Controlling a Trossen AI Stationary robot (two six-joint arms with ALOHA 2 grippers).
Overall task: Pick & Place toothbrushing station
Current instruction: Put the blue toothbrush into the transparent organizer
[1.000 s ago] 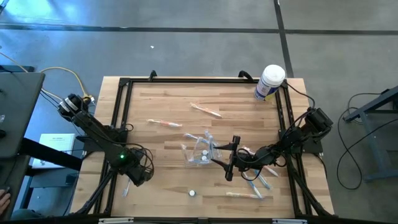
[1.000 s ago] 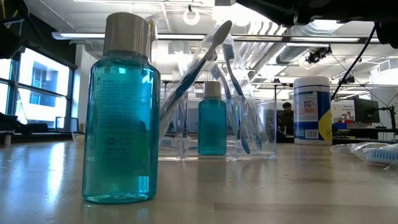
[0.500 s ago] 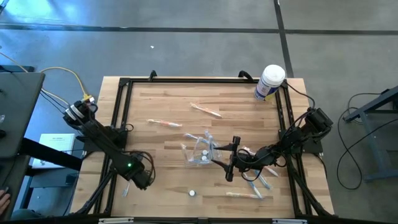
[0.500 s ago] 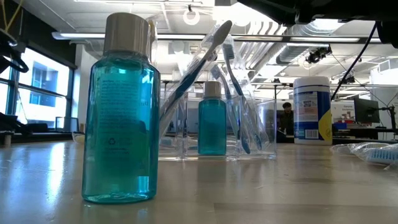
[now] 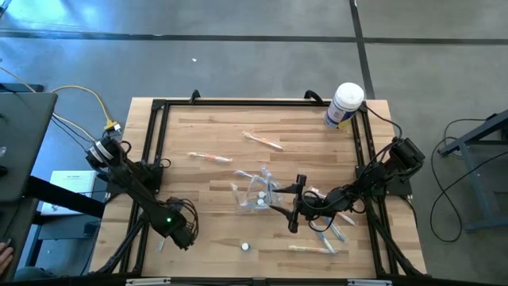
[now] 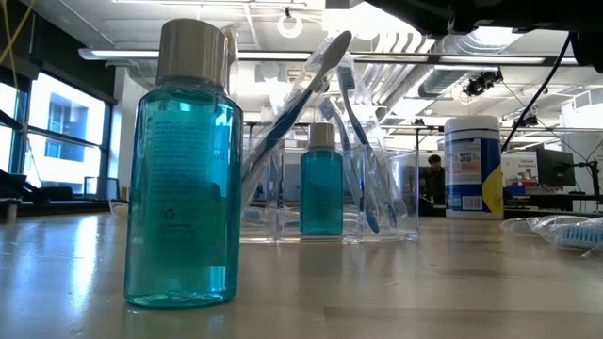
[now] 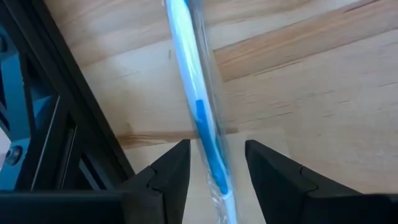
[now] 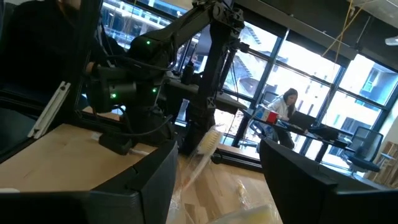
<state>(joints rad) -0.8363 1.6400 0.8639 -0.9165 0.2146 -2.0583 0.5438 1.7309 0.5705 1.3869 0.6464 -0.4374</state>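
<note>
- Your bench (image 5: 214, 131) is pale wood inside a black frame, standing on a grey floor; across it at table height you see an open workroom with ceiling ducts and big windows.
- The toothbrushing station (image 5: 255, 193) sits near the middle of the bench, a clear holder with toothbrushes leaning in it and a small teal bottle (image 6: 321, 181) showing through its walls.
- The right gripper (image 5: 295, 203) lies just beside the station's right side, fingers spread apart and holding nothing that you can make out; whether it touches the plastic is hard to tell from above.
- The left gripper (image 7: 214, 163) is low at the front left of the bench, near the frame rail, with its fingers apart on either side of a wrapped blue-and-white toothbrush (image 7: 199, 106) lying on the wood, not clamped on it.
- A larger teal bottle (image 6: 185, 169) stands at the front of the bench, well apart from the station.
- Loose wrapped toothbrushes (image 5: 325, 234) are scattered beside the right arm, and others (image 5: 262, 141) lie toward the back.
- A white tub (image 5: 344, 106) stands at the back right corner.
</note>
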